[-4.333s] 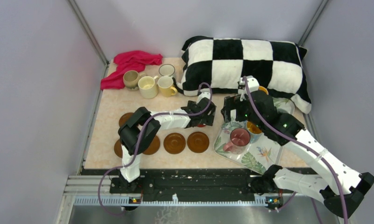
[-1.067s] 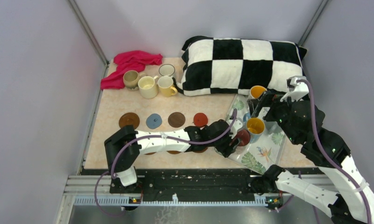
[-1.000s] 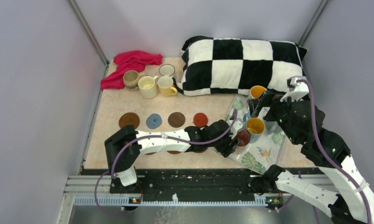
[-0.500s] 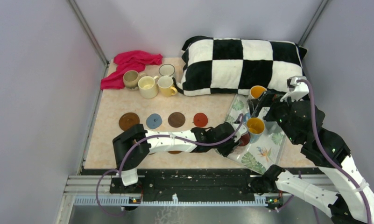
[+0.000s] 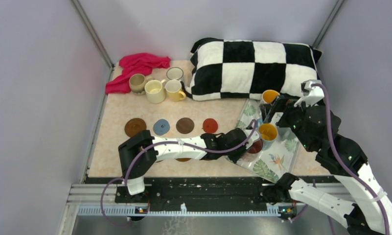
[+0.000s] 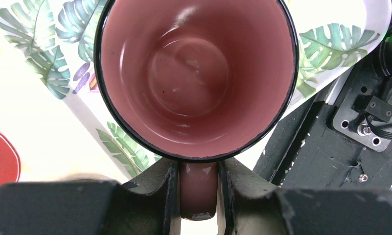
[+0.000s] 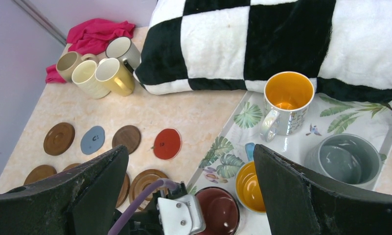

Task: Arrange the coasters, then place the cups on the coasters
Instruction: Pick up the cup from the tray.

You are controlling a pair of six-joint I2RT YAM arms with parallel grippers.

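Left pincer (image 6: 198,186) narrow, pinching handle (image 6: 197,193) of pink cup (image 6: 194,83); cup upright on leaf tray (image 6: 340,44), toward right near corner of surface (image 5: 218,110); right pincer (image 7: 191,188) wide, empty, over tray's far end. My plan: check squeeze firm; lift straight so rim clears yellow cup (image 5: 267,131) just beside; keep level; handle grip may let cup swing, so I move slow; carry to brown coaster (image 7: 146,182) by near edge; lower centred.

Pale lilac-grey walls (image 5: 37,98) on three sides, plain, with metal corner posts (image 5: 92,34) running up at the back. Beige speckled tabletop (image 5: 116,113), evenly lit, soft shadows. Black-and-white checked pillow (image 5: 255,68) along the back edge, crumpled red cloth (image 5: 137,63) in the back-left corner. Black rail (image 5: 198,188) across the near edge.
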